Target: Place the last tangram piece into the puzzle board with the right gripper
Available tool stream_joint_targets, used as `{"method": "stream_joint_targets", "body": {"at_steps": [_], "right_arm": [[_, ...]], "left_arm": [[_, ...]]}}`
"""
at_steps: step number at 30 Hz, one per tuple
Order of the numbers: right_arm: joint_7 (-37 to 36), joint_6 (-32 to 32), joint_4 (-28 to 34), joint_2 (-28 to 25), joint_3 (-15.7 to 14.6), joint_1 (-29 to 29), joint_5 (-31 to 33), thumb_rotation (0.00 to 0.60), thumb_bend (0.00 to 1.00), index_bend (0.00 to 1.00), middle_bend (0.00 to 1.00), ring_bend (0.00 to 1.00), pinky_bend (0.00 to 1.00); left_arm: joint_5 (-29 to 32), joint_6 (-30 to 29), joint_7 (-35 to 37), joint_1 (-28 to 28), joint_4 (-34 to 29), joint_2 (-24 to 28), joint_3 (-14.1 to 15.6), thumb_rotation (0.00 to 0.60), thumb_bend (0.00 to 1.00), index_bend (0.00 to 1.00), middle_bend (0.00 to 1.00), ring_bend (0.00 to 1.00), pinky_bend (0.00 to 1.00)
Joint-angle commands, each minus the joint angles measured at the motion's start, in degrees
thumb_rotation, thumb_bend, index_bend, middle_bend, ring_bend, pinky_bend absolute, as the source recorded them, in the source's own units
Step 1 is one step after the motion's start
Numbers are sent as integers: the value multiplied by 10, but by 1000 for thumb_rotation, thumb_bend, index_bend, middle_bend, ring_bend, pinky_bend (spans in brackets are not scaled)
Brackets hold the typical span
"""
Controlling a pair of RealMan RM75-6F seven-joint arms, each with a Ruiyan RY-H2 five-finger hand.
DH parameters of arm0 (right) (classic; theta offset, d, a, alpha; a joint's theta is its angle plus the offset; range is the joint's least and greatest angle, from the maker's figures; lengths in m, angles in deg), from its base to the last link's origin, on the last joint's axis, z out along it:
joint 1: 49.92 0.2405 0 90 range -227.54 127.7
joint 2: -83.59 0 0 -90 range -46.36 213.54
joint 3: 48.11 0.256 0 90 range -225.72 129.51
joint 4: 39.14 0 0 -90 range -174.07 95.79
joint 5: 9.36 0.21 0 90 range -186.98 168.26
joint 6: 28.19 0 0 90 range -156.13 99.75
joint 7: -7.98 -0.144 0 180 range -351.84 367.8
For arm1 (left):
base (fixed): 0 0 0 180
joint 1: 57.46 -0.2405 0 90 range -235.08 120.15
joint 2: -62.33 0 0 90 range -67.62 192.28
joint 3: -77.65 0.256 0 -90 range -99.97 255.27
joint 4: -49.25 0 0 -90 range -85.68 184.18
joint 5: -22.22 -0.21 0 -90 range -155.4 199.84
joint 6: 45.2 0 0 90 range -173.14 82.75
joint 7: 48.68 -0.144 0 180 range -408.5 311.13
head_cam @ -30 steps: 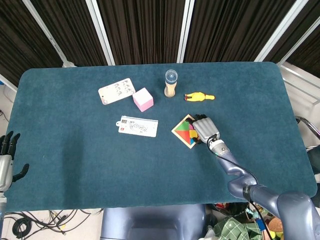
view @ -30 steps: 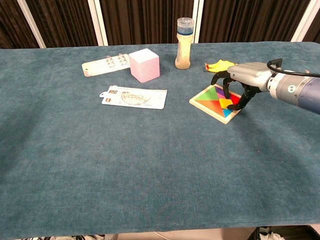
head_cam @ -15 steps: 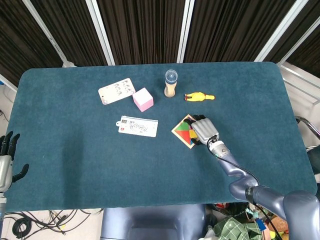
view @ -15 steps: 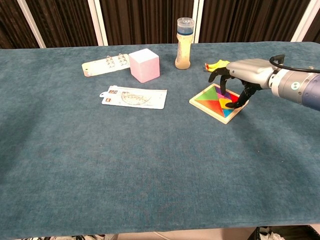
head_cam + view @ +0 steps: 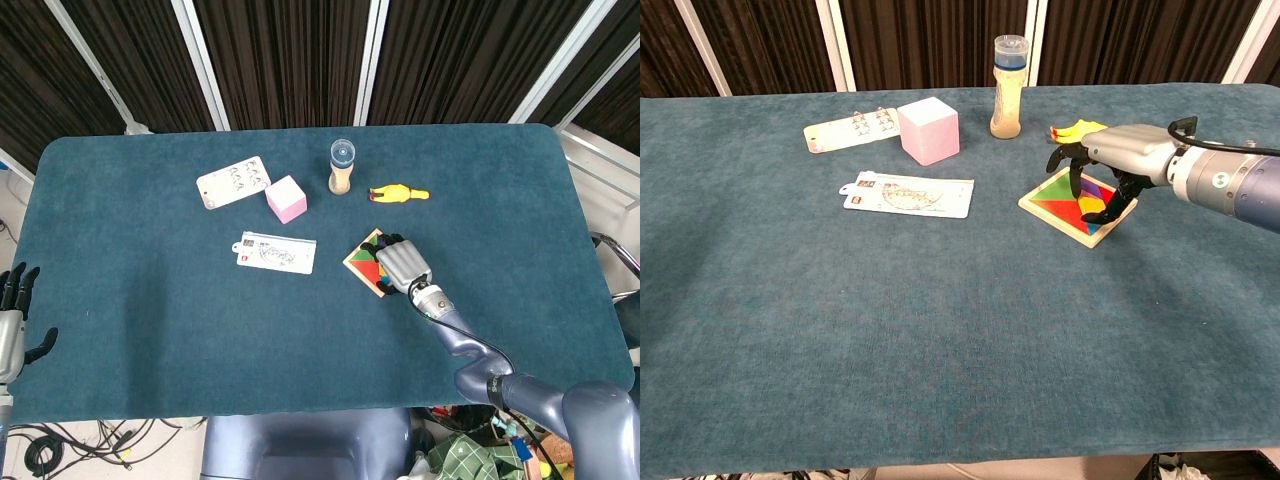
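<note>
The square wooden puzzle board (image 5: 362, 258) (image 5: 1053, 206) lies right of centre on the blue table, filled with coloured tangram pieces. My right hand (image 5: 402, 265) (image 5: 1112, 158) hovers over its right half, palm down, with its dark fingertips (image 5: 1077, 186) spread and touching the pieces. Nothing shows pinched between them, and the hand hides the pieces under it in the head view. My left hand (image 5: 12, 318) hangs off the table's near left corner with its fingers apart, holding nothing.
Behind the board lie a yellow toy (image 5: 398, 194) (image 5: 1077, 129) and an upright bottle (image 5: 342, 167) (image 5: 1007, 87). Further left are a pink cube (image 5: 286, 199) (image 5: 929, 130), a white card (image 5: 233, 182) (image 5: 850, 129) and a flat pouch (image 5: 276, 252) (image 5: 908, 195).
My right hand has slid left across the board, its fingertips now further over the pieces. The board and my left hand have stayed put.
</note>
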Motion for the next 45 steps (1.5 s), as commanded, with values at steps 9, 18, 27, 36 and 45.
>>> {"method": "stream_joint_targets", "body": {"at_steps": [9,18,27,36,45], "right_arm": [[-3,4,-4,-1,-5,-5,1,600,232,216,376,144,174],[-9,-9,7,-10,-2,-9,-2,600,232,216,376,144,173],[19,-76,129,-105,5,-59,13,600,186,216,221,121,173],[40,-217,322,-270,-29,-187,10,600,153,216,145,65,173],[52,-360,332,-324,-74,-294,-52,600,153,216,127,52,173]], "left_arm": [[-1,-1,1,-1,2,-1,0,600,284,20,0,0,0],[-1,-1,1,0,2,-1,-1,600,284,21,0,0,0],[-2,-1,3,0,3,-1,-1,600,284,21,0,0,0],[-13,-11,2,-2,1,-3,1,600,284,21,0,0,0],[-23,-19,9,-3,-3,-3,0,600,284,21,0,0,0]]}}
